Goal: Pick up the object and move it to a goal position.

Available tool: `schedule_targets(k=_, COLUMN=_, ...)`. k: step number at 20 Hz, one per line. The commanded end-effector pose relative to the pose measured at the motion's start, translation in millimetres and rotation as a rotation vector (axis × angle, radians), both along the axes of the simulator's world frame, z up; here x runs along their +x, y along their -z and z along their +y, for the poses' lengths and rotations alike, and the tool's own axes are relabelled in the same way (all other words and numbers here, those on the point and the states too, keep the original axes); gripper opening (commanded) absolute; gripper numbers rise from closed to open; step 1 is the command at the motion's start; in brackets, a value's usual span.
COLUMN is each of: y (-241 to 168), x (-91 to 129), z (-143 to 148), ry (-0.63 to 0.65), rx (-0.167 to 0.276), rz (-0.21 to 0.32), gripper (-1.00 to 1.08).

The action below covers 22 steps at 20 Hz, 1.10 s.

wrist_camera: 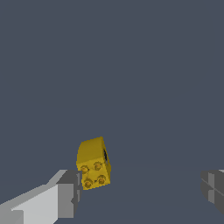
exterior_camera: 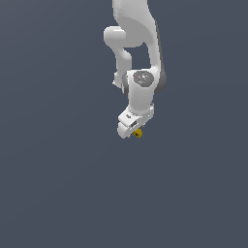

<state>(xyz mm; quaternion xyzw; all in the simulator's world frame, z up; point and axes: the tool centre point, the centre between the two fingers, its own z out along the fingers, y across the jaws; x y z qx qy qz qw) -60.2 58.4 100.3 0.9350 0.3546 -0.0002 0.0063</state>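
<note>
The object [wrist_camera: 93, 164] is a tiny mustard-yellow block with small round studs on one face, tilted on the flat grey surface. In the wrist view it lies right beside one grey fingertip [wrist_camera: 70, 194], while the other fingertip [wrist_camera: 213, 187] stands far from it. My gripper [wrist_camera: 141, 192] is open, with a wide gap between the fingers and the block at one side of that gap. In the exterior view the object [exterior_camera: 139, 133] peeks out just under the white gripper [exterior_camera: 133, 131], which hides its own fingers there.
The white arm [exterior_camera: 138, 43] comes down from the top of the exterior view. A plain dark grey surface [exterior_camera: 58, 184] fills the rest of both views.
</note>
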Motion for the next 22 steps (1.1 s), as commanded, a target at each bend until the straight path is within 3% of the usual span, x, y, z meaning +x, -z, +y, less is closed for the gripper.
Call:
schedule_targets(k=1, y=8, x=-8, z=7, ry=-0.078, rx=0.002, rz=0.001, gripper=1.00)
schedule_targets(k=11, y=26, x=-30, z=24, ry=-0.259, rx=0.010, rz=0.005, gripper=1.00)
schedule_targets(k=22, y=35, x=-32, z=25, ry=-0.278, rx=0.011, rz=0.006, gripper=1.00)
